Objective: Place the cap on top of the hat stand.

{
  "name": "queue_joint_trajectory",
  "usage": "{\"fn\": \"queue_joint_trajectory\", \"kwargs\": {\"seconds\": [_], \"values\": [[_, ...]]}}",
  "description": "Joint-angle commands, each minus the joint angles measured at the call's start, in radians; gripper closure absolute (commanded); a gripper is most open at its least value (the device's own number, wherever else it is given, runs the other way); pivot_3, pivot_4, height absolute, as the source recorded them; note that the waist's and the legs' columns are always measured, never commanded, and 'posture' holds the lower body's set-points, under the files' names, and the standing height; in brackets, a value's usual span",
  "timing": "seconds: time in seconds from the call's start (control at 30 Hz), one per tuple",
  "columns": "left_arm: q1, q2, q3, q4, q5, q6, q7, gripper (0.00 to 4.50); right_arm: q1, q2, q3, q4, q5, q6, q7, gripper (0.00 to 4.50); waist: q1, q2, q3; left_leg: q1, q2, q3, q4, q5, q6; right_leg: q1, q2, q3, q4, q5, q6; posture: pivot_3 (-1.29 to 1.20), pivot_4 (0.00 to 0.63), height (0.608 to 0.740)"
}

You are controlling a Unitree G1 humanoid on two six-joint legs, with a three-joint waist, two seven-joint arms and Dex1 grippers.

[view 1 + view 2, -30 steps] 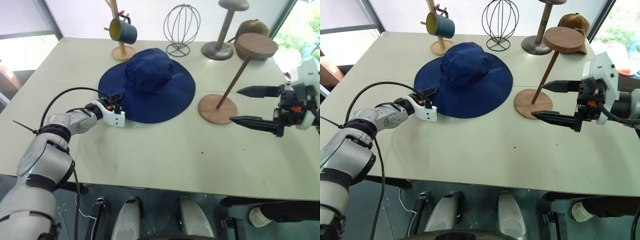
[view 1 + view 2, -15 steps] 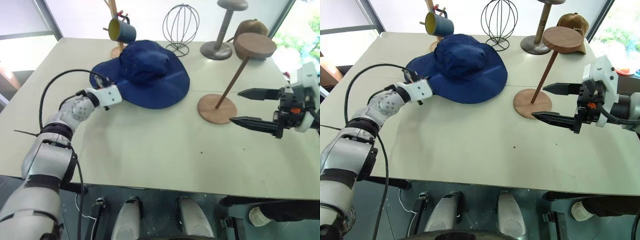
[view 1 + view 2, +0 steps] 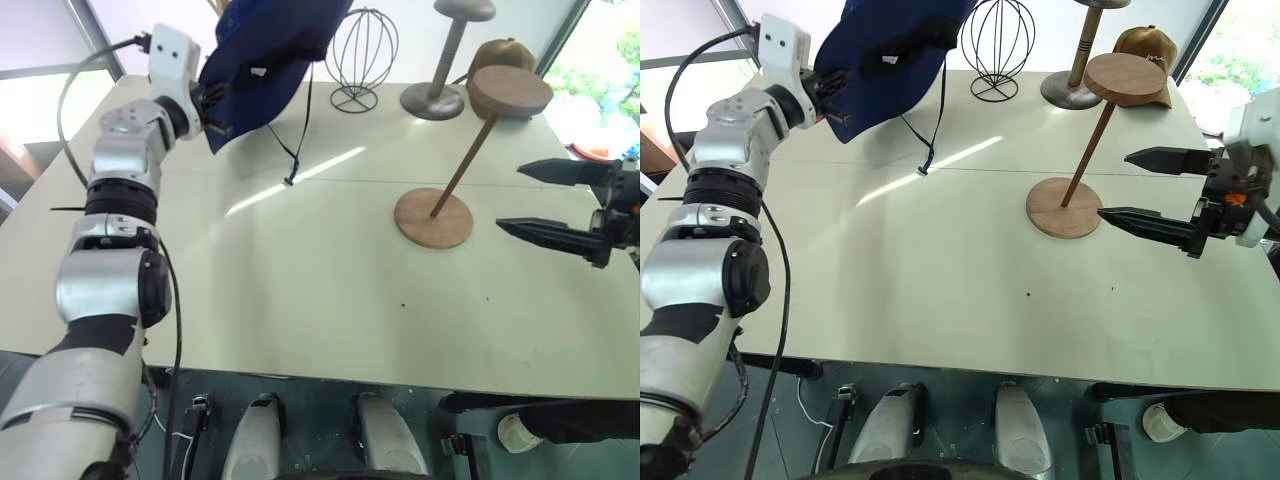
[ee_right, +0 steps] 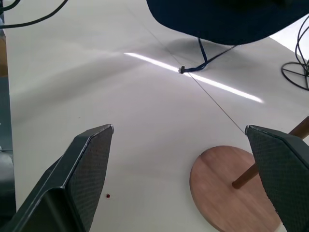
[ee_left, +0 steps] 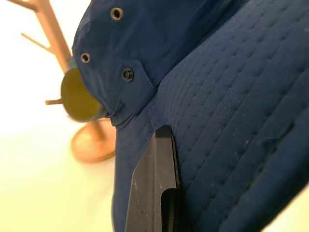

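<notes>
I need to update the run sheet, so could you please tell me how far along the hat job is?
Done: the left claw is shut on the navy sun hat, held above the table. In hand: carrying it. Left: setting it on the wooden hat stand, whose disc is bare. The right claw waits open beside it.

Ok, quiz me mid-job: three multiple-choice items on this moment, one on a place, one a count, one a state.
1. Where is the cap?
A. flat on the table
B. lifted off the table in the left hand
C. on the hat stand

2. How many stands with a disc top?
A. two
B. five
C. none

3. The right hand is:
A. shut on the cap
B. shut on the stand
C. open, holding nothing

Answers:
1 B, its cord dangles to the table.
2 A, the hat stand and the grey stand.
3 C, fingers spread beside the base.
</notes>
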Motion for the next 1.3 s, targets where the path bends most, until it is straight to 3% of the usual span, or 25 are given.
{"fn": "queue_joint_trajectory", "kwargs": {"seconds": [0.03, 0.43, 0.87, 1.3], "values": [[-0.099, -0.019, 0.025, -0.104, -0.051, 0.042, 0.011, 4.46, -0.019, -0.025, -0.05, 0.003, -0.006, -0.025, 0.004, 0.0, 0.0, 0.0, 0.0, 0.0, 0.0, 0.0, 0.0, 0.0, 0.0, 0.0, 0.0, 0.0, 0.0, 0.0, 0.0, 0.0, 0.15, 0.74], [-0.226, -0.143, -0.036, -0.198, -0.055, -0.055, -0.066, 4.46, 0.011, -0.024, -0.142, 0.022, -0.027, -0.009, -0.012, 0.0, 0.001, -0.001, 0.0, -0.001, -0.001, 0.0, -0.001, 0.0, 0.0, 0.0, 0.0, 0.0, -0.002, -0.001, 0.001, 0.0, 0.15, 0.74], [-0.045, -0.143, -0.131, -0.528, -0.055, -0.252, -0.231, 4.46, 0.225, -0.02, -0.521, 0.018, -0.034, 0.171, 0.035, 0.0, 0.001, 0.0, 0.0, -0.001, 0.0, 0.0, 0.0, 0.0, 0.0, 0.0, 0.0, 0.0, -0.002, 0.0, 0.001, 0.0, 0.15, 0.74], [0.179, -0.108, -0.327, -0.427, 0.268, -0.93, -0.105, 4.46, 0.39, 0.008, -0.707, 0.042, -0.065, 0.227, 0.07, 0.0, 0.006, 0.0, 0.0, 0.001, -0.001, 0.001, 0.0, 0.0, 0.0, 0.003, 0.0, 0.001, -0.003, 0.0, 0.001, 0.0, 0.15, 0.74]]}}
